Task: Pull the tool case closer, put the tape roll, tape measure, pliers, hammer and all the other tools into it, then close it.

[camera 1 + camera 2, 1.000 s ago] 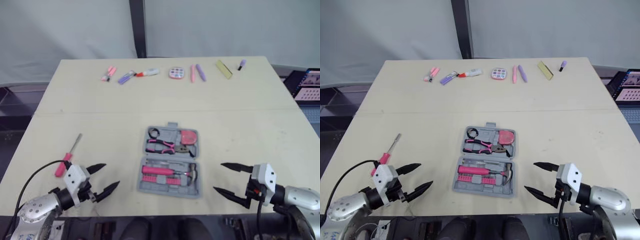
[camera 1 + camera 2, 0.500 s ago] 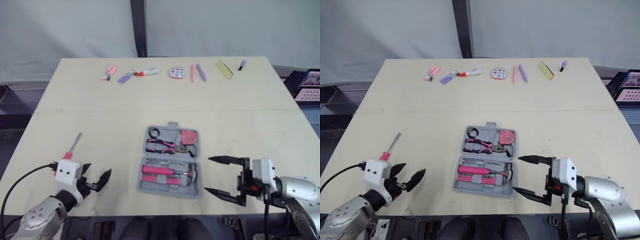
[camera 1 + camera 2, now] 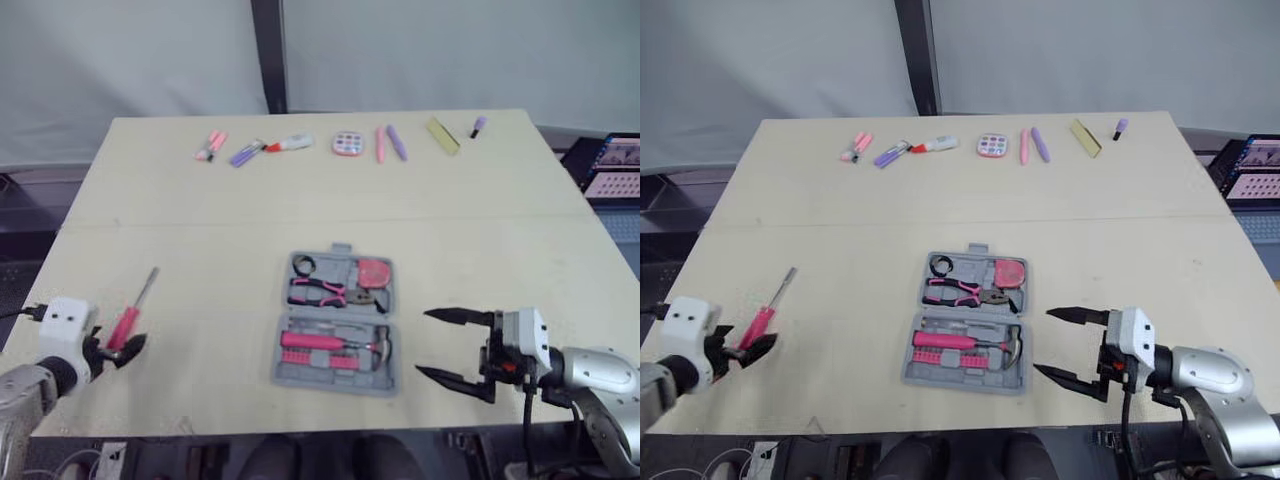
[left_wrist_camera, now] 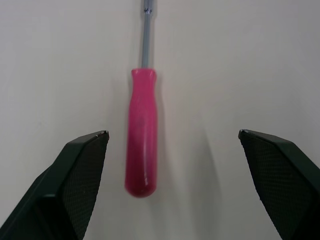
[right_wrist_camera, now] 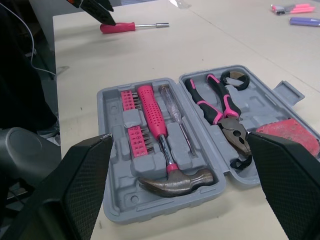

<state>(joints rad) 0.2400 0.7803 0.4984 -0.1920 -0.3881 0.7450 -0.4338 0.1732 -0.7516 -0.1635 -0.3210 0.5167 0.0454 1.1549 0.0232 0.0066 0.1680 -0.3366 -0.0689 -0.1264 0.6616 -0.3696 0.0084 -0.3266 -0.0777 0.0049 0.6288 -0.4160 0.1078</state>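
Note:
The grey tool case (image 3: 335, 322) lies open in the middle of the table. In it are the tape roll (image 5: 235, 80), pliers (image 5: 220, 107), pink tape measure (image 3: 375, 272), hammer (image 5: 170, 175) and a row of bits. A pink-handled screwdriver (image 3: 131, 316) lies loose on the table far to the left of the case. My left gripper (image 3: 115, 350) is open just short of the handle's end, which sits nearer one finger (image 4: 75, 170) in the left wrist view. My right gripper (image 3: 455, 345) is open and empty, just right of the case.
Several pink and purple pens, a round pink item (image 3: 347, 143) and a yellow strip (image 3: 443, 136) line the table's far edge. The near table edge runs just below both grippers. A laptop (image 3: 612, 168) sits off the table's right side.
My left gripper has swung left, from near the case's left side to the end of the screwdriver handle. The right gripper has stayed open beside the case.

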